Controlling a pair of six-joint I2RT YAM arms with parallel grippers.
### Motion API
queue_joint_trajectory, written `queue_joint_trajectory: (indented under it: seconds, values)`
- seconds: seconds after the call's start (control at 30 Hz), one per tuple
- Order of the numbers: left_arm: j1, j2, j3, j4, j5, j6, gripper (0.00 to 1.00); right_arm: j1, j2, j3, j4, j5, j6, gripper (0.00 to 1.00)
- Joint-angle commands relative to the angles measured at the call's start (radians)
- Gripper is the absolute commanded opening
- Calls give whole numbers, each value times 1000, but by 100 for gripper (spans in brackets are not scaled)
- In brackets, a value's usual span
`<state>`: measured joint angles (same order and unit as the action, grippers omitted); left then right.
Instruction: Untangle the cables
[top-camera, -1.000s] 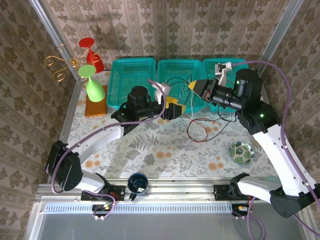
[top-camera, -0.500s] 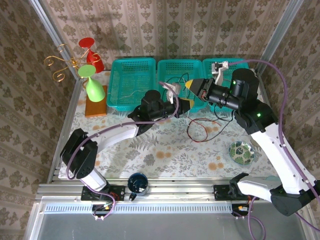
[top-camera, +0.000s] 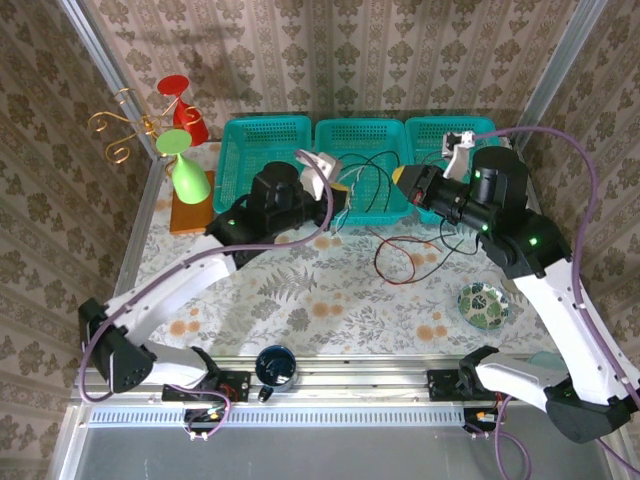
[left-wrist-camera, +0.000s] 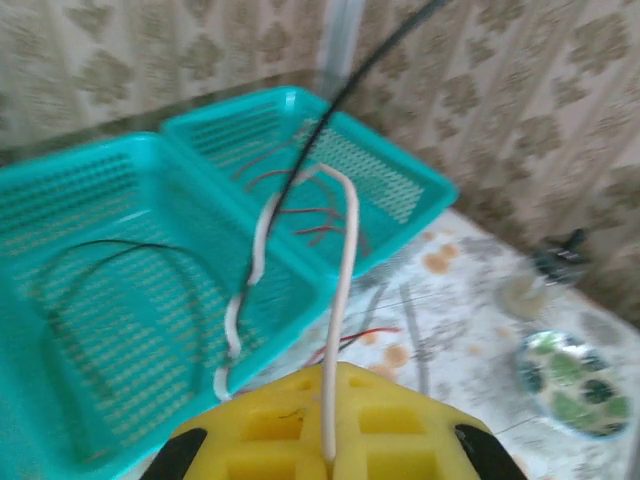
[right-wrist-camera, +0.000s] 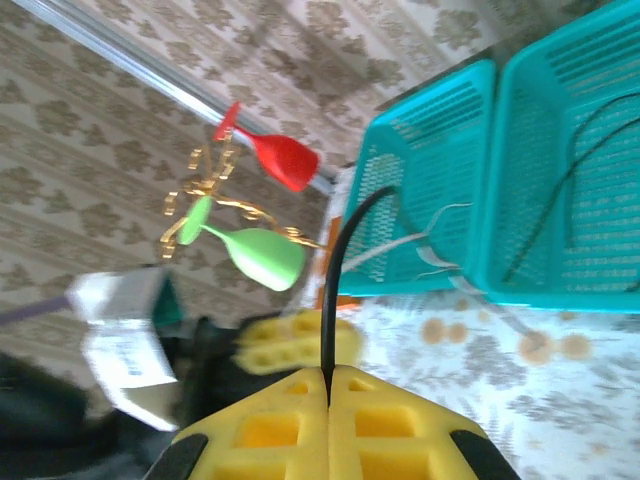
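The left hand (left-wrist-camera: 328, 425) is clenched on a pale cable (left-wrist-camera: 346, 240), which loops up in front of a teal basket (left-wrist-camera: 120, 330). The right hand (right-wrist-camera: 328, 400) pinches a black cable (right-wrist-camera: 340, 235) tight between its pads. A red cable (top-camera: 380, 266) lies loose on the counter (top-camera: 320, 300), near the baskets.

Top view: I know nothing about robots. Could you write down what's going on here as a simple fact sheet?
Left fingers: shut on the white cable
Right fingers: shut on a black cable
Red cable: loose loop on the table, in front of the baskets
Baskets: three, teal, in a row at the back
Bowl: on the table beside the right arm
Task state: cables not yet separated
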<state>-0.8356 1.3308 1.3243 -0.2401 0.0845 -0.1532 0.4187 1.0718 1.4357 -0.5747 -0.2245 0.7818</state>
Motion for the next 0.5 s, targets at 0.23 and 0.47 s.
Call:
queue_joint_trajectory:
  seconds: [0.23,0.47]
  values:
    - [132,-122,100,-435,-276,358,0,-4,62,79,-421,165,-288,0]
    - [183,-153,131,-492,-353,506,0,-2,118,127,-579,480,-329,0]
